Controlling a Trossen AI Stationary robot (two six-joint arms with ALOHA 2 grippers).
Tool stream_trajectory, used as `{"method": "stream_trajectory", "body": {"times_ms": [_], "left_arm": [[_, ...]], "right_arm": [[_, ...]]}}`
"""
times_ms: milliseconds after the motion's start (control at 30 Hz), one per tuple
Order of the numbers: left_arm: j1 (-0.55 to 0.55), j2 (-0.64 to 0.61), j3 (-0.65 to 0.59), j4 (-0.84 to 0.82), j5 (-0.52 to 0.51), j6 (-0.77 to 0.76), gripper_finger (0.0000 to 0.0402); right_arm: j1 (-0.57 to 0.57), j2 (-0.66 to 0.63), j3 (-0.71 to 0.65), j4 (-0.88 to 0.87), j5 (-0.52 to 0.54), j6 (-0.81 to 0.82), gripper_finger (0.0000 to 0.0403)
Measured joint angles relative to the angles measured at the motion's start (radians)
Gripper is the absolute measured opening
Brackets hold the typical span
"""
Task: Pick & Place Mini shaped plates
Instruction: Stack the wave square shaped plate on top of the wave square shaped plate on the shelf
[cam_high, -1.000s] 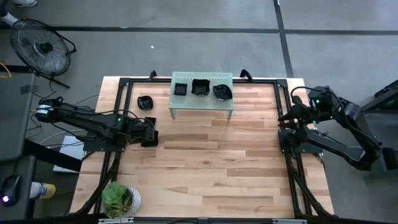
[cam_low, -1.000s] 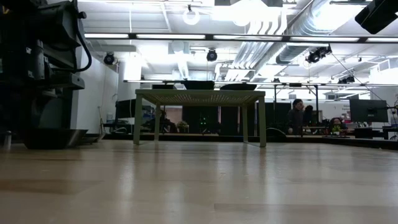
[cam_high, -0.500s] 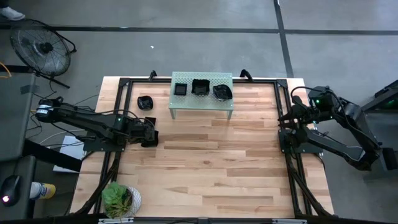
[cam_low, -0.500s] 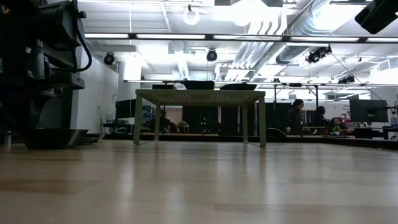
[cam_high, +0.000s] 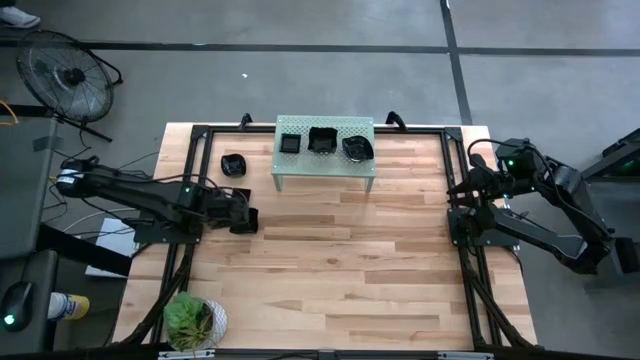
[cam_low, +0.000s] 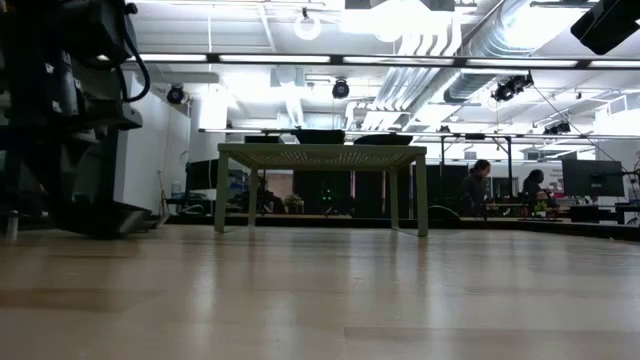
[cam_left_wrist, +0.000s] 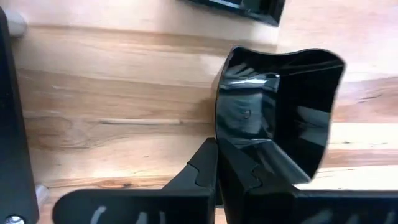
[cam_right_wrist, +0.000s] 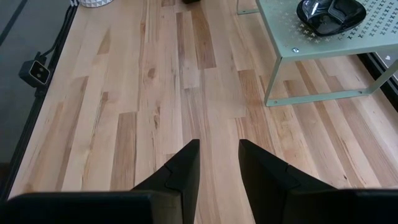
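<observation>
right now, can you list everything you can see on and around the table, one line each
mini shaped plates: three, glossy black, in a row on top of the shelf
mini shaped plate: one, black, on the table beside the shelf's left end
mini shaped plate: one, black, wavy-edged, gripped by its rim in the left claw
shelf: one, pale green perforated metal, at the table's far edge
table: one, light wood
plant: one, green, white pot, near left corner
fan: one, black, on the floor far left
left claw: shut on a plate, left side of table
right claw: open, empty, at right edge
</observation>
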Motion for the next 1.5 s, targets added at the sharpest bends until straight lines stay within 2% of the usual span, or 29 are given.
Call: {"method": "stream_trajectory", "body": {"times_ms": [500, 967, 1233, 1500], "left_arm": [[0.000, -0.039, 0.077, -0.019, -0.015, 0.033, 0.0000], [0.000, -0.039, 0.232, -0.016, 0.031, 0.160, 0.0000], [0.000, -0.037, 0.333, -0.002, -0.096, 0.168, 0.0000], [0.000, -0.027, 0.365, 0.145, -0.172, 0.235, 0.0000]], "right_arm": [[0.000, 0.000, 0.000, 0.000, 0.000, 0.000, 0.0106], [0.000, 0.000, 0.000, 0.000, 0.000, 0.000, 0.0106], [0.000, 0.000, 0.000, 0.000, 0.000, 0.000, 0.0106], [0.000, 0.000, 0.000, 0.000, 0.000, 0.000, 0.0106]]}}
